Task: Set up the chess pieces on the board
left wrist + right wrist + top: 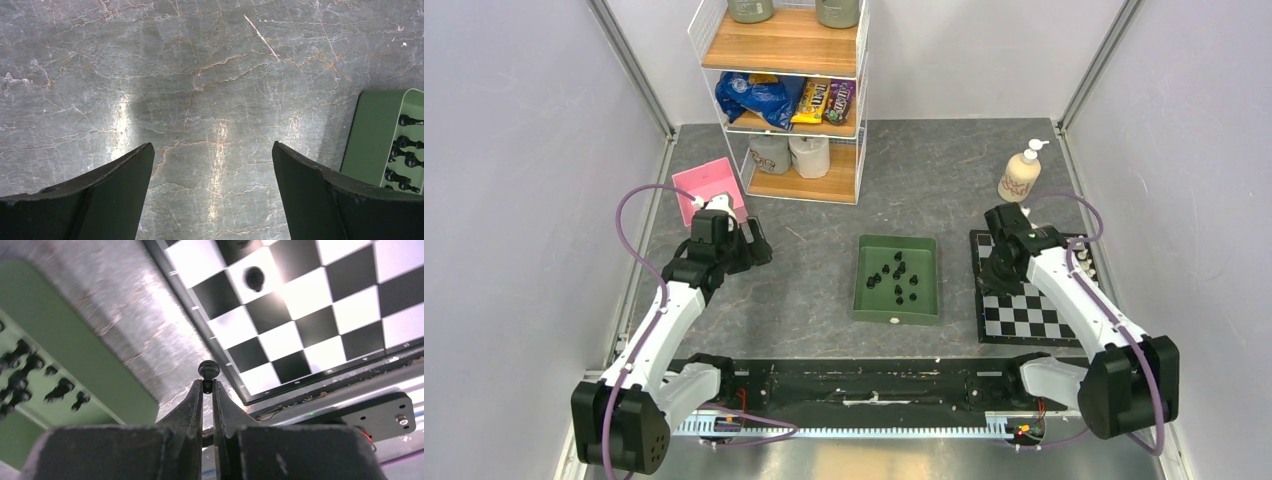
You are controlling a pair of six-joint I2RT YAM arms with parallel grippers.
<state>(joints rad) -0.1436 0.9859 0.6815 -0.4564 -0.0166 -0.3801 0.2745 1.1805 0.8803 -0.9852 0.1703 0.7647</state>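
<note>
Several black chess pieces (pixel 896 270) lie in the green tray (pixel 896 315) at the table's middle. The checkered board (pixel 1024 315) lies to the tray's right, with small white pieces (pixel 1084 262) along its far right edge. My right gripper (pixel 996 270) hangs over the board's left edge. In the right wrist view it (pixel 208 385) is shut on a black chess piece (pixel 208 370), above the strip of table between the tray (pixel 65 350) and the board (pixel 300 315). One black piece (pixel 255 277) stands on a white square. My left gripper (pixel 212 150) is open and empty over bare table, left of the tray (pixel 375 135).
A cream soap pump bottle (pixel 1021 172) stands behind the board. A wire shelf unit (pixel 789 100) with snacks and rolls stands at the back centre. A pink tray (pixel 709 190) lies behind my left gripper. Grey walls close in both sides.
</note>
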